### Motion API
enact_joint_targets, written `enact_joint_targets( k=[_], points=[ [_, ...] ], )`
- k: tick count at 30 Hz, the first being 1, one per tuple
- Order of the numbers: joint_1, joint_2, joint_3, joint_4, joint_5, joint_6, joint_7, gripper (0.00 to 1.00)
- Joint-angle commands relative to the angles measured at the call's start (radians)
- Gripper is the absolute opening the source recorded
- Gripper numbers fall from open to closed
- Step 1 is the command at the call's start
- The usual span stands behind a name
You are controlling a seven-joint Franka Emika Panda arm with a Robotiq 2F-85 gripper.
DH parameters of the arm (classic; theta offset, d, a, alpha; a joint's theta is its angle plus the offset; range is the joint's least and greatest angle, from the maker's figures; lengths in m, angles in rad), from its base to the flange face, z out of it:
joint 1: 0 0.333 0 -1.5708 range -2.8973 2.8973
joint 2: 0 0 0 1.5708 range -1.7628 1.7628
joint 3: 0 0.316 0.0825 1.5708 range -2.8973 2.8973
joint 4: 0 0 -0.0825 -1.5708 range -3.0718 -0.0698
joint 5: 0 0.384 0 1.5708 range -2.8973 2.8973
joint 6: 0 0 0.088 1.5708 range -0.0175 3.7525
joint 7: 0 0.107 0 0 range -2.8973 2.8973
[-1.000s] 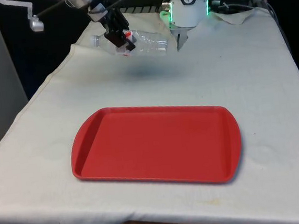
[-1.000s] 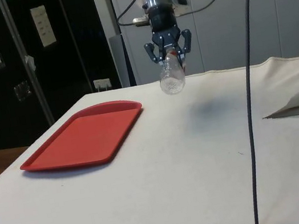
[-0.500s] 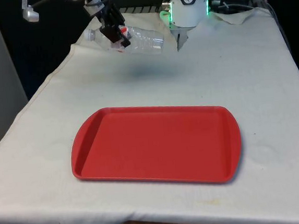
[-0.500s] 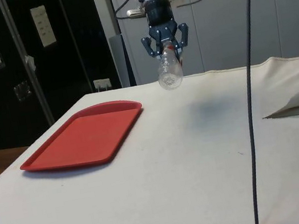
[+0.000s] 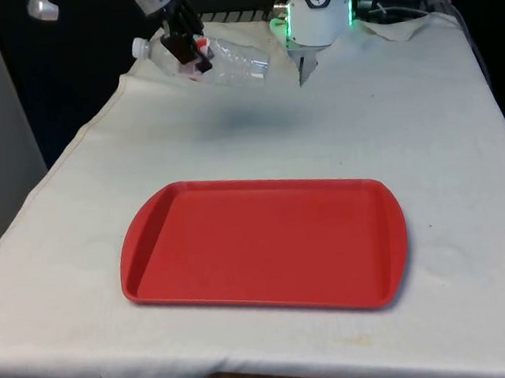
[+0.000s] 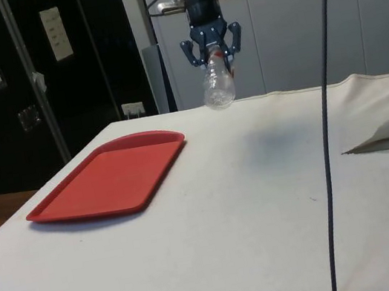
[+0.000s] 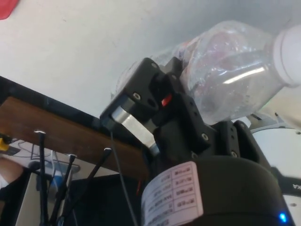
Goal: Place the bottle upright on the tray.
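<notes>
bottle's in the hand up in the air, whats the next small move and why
Probably lift the clear plastic bottle higher while starting to tip it upright. The hand grips it around the middle, lying roughly sideways well above the white cloth, and it hangs beyond the tray's far edge, not over it.

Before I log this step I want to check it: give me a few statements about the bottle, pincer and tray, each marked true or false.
1. The pincer holds the bottle in the air. True.
2. The bottle is upright. False: it lies close to level, tilted.
3. The tray is red and bare. True.
4. The bottle hangs over the tray. False: it is over the cloth, beyond the tray's far edge.
5. The bottle has a white cap. True.
</notes>
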Motion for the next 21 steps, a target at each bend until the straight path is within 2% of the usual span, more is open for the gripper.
enact_joint_targets(
  k=[1,3,4,5,12,13,14,21],
  points=[
    [0.008,-0.01,-0.003,-0.001,-0.015,0.014,0.016,0.03],
    [0.008,-0.014,-0.003,0.002,-0.024,0.014,0.022,0.03],
    [0.001,-0.008,0.001,0.007,-0.019,0.0,0.014,0.03],
    [0.008,-0.018,-0.002,0.005,-0.032,0.015,0.028,0.03],
    [0.01,-0.028,-0.002,0.016,-0.061,0.016,0.048,0.03],
    [0.002,-0.02,0.002,0.021,-0.052,0.001,0.037,0.03],
    [0.01,-0.031,-0.002,0.019,-0.069,0.016,0.053,0.03],
    [0.012,-0.043,0.0,0.032,-0.103,0.017,0.076,0.03]
  ],
)
